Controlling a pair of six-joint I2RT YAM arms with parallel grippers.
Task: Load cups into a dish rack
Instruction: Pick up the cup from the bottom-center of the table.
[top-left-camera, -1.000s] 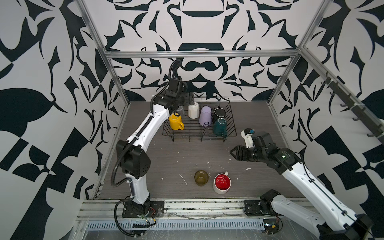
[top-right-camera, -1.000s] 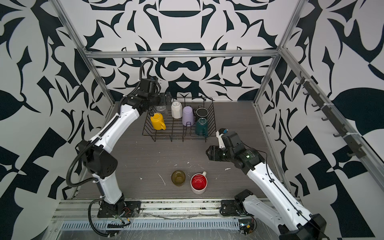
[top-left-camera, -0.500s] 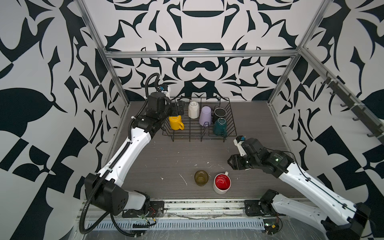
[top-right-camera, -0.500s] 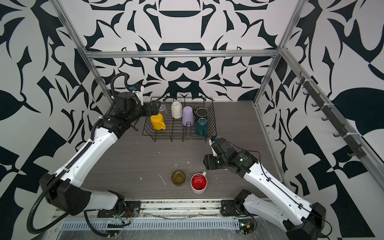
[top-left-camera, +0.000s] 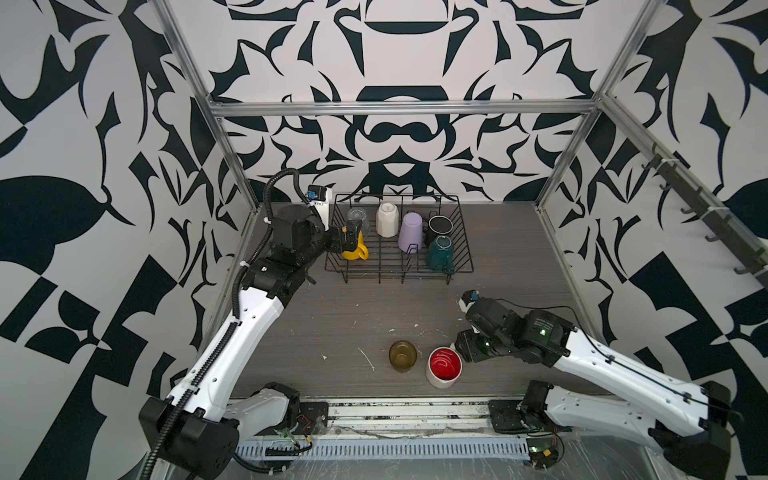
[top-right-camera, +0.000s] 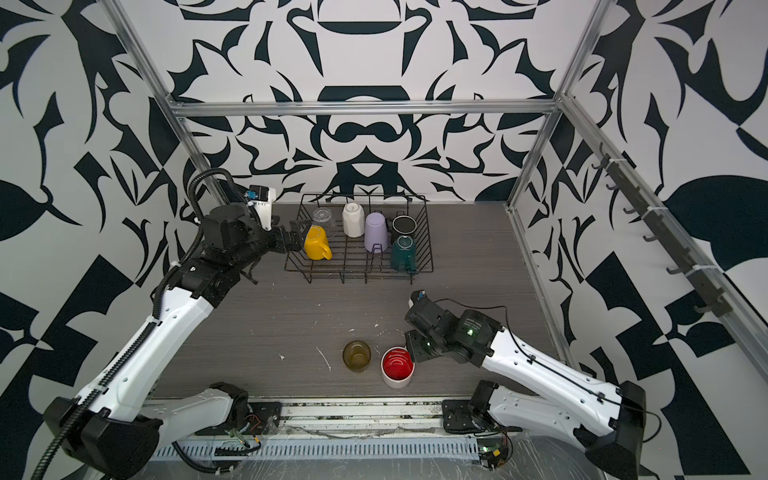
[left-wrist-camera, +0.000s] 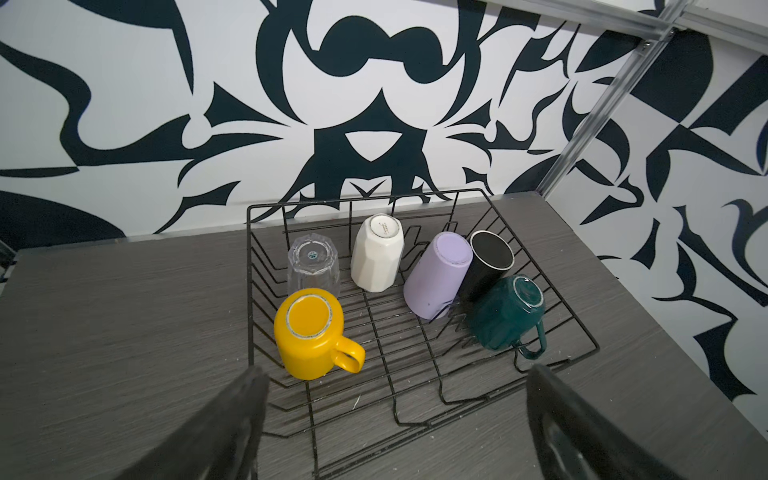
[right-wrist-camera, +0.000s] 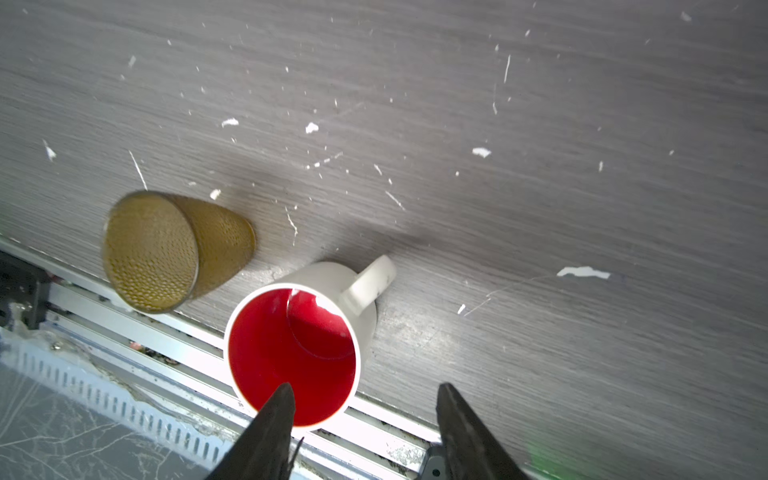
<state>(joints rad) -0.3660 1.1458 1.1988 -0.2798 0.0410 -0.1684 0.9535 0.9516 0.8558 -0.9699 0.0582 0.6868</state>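
- Now the R gripper sits lower and narrower than 1 s ago. Jaws are part-open w/ nothing held, 1 finger over the red inside of the white/red mug, 1 outside its wall.
- Mug stands upright on the table near the front edge, w/ the olive glass just beside it, not touching.
- L gripper is spread wide & empty. It has backed off but is still high up near the dish rack's L end.
- Meaning: 6 cups are in, all base-up: yellow mug, clear glass, white faceted mug, lilac tumbler, black mug, green mug. 2 are left, and the red mug prob. goes next.
- Writing: small print on the faceted mug's base & a round mark on the clear glass's base, both too small to read.
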